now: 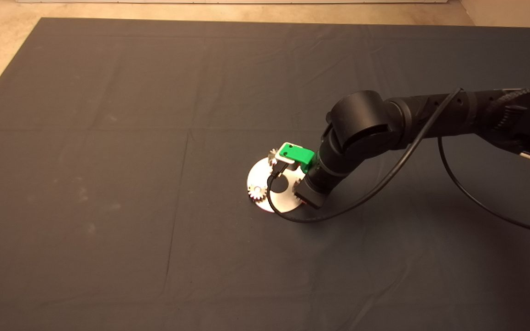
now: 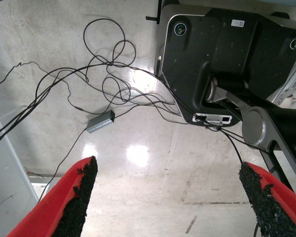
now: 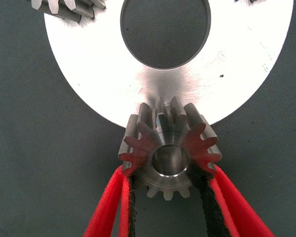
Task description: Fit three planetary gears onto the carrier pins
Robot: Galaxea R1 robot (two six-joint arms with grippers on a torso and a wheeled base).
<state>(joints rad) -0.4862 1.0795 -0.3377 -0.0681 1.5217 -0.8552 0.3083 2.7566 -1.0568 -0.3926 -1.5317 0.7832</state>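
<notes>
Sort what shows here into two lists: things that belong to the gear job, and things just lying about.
Belongs to the job:
- round plate
- gear gripped by the right gripper at the plate's rim
- seated gear
- second gear on the plate's far side

Just there:
- dark mat
- loose cables and a small grey box on the floor, past the idle left gripper

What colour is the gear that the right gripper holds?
Silver-grey metal gear, reddened by the fingers' reflection; clearest in the right wrist view.
</notes>
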